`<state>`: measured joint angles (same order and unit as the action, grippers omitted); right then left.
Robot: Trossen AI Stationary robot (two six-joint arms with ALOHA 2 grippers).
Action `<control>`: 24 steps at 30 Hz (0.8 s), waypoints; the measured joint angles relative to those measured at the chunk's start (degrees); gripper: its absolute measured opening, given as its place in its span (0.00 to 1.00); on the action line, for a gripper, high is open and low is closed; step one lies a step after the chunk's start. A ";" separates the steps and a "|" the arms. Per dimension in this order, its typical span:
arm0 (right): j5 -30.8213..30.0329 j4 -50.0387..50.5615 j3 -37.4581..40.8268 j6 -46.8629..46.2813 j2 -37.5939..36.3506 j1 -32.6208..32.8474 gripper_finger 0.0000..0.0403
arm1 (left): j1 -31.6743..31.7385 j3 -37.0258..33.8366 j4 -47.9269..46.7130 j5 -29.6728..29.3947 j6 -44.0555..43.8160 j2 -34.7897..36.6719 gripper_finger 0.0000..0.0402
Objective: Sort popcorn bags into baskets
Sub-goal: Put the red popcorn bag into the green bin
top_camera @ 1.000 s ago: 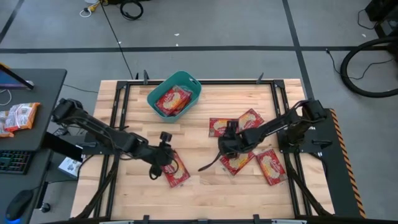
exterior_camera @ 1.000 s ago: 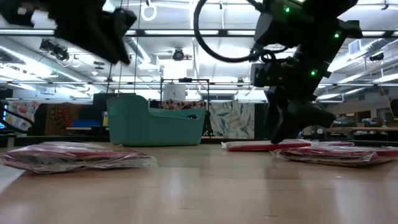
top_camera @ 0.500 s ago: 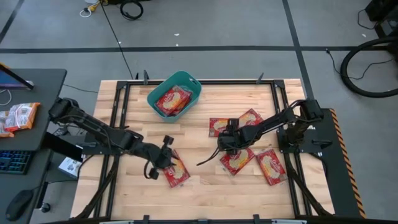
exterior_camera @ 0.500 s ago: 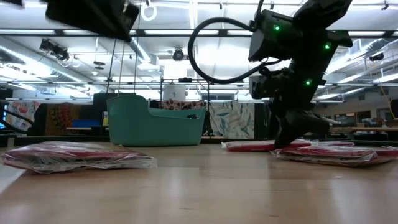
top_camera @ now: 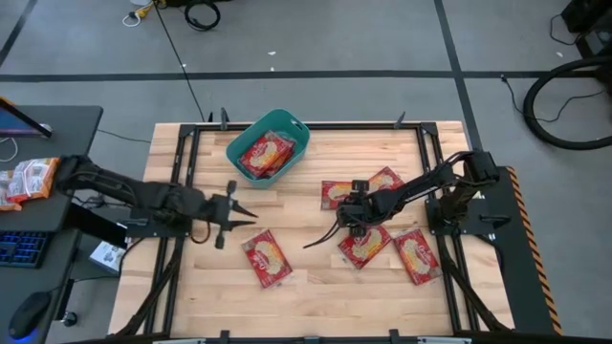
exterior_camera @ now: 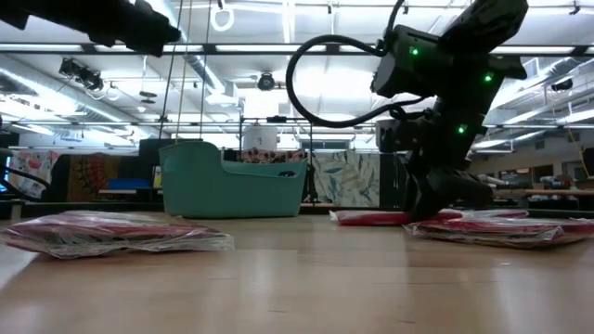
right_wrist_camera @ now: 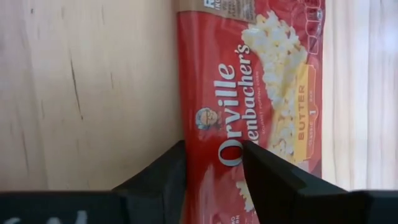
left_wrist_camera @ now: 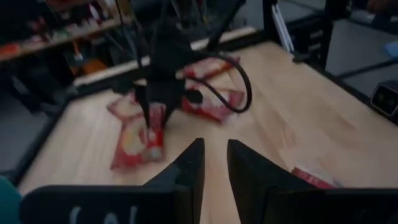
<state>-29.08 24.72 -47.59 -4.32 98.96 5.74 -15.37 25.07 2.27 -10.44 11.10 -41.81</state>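
Observation:
Five red popcorn bags lie flat on the table: one near the near edge (top_camera: 268,258), two by the right arm (top_camera: 339,194) (top_camera: 385,182), and two nearer (top_camera: 363,247) (top_camera: 418,254). More red bags (top_camera: 266,153) lie in the teal basket (top_camera: 298,132) at the far edge. My left gripper (top_camera: 244,212) hovers open and empty, raised above the wood left of the nearest bag. My right gripper (right_wrist_camera: 211,149) is open and points down. Its fingers stand on either side of the long edge of a popcorn bag (right_wrist_camera: 261,81). Whether they touch it, I cannot tell.
A black frame (top_camera: 182,172) runs along the table's edges. A dark desk left of the table holds orange-and-white snack packets (top_camera: 29,180) and a keyboard. Bare wood lies between the two arms and along the near edge.
My left gripper has risen from over the bag near the near edge. It has drawn back toward the table's left and far side, and the bag stays flat on the wood. My right gripper has shifted slightly toward the far edge, staying low over the bags.

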 joint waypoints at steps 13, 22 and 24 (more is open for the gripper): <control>0.35 -1.01 -1.41 2.55 0.03 -0.11 0.04 | 0.63 -4.04 6.55 0.49 -8.02 6.26 0.18; -0.82 2.72 -12.56 5.49 -0.85 1.45 0.04 | 0.73 -3.97 10.74 0.68 -10.00 3.99 0.18; -3.60 4.15 -16.32 7.11 -0.89 2.04 0.04 | 0.73 -3.97 10.61 0.65 -9.99 3.98 0.18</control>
<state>-32.68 28.88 -63.91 2.78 98.07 7.78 -14.64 21.10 12.88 -9.79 1.10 -37.84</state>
